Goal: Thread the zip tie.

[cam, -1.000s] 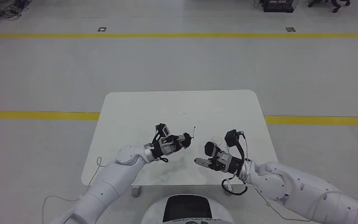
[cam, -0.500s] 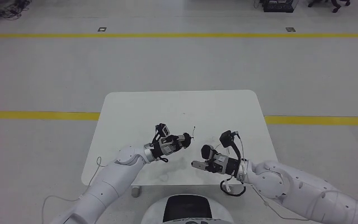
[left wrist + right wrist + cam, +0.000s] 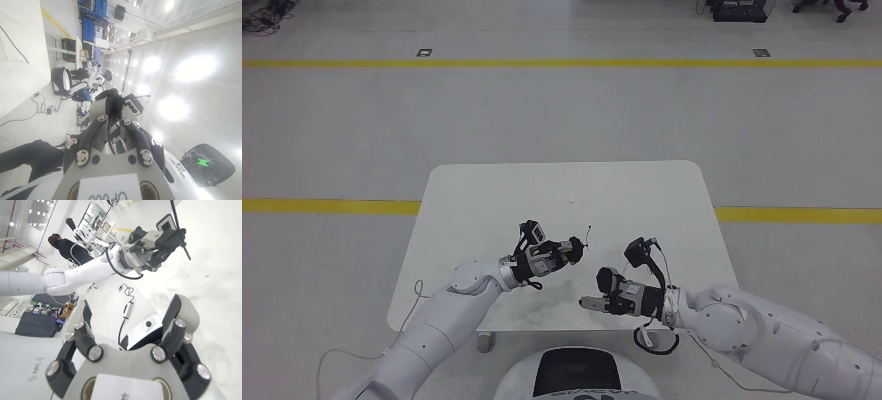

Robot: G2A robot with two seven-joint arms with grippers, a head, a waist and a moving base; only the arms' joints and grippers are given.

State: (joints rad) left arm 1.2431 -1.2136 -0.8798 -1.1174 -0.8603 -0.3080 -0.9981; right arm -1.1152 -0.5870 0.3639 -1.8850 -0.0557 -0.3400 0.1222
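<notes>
Black zip tie [image 3: 186, 253] x1 tight in L claw [image 3: 178, 237]; R claw [image 3: 132, 308] wide, empty; 1 table [image 3: 542, 190]

White bench [image 3: 542, 190] on pale grey floor [image 3: 562, 120] crossed by two yellow lines [image 3: 542, 63]; bright ceiling lights [image 3: 194, 66], blue racks [image 3: 90, 28] beyond.

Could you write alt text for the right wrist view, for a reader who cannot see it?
The left gripper is shut on a thin black zip tie over the white table. Nearer the camera, the right gripper is open and empty, well apart from the tie.
</notes>
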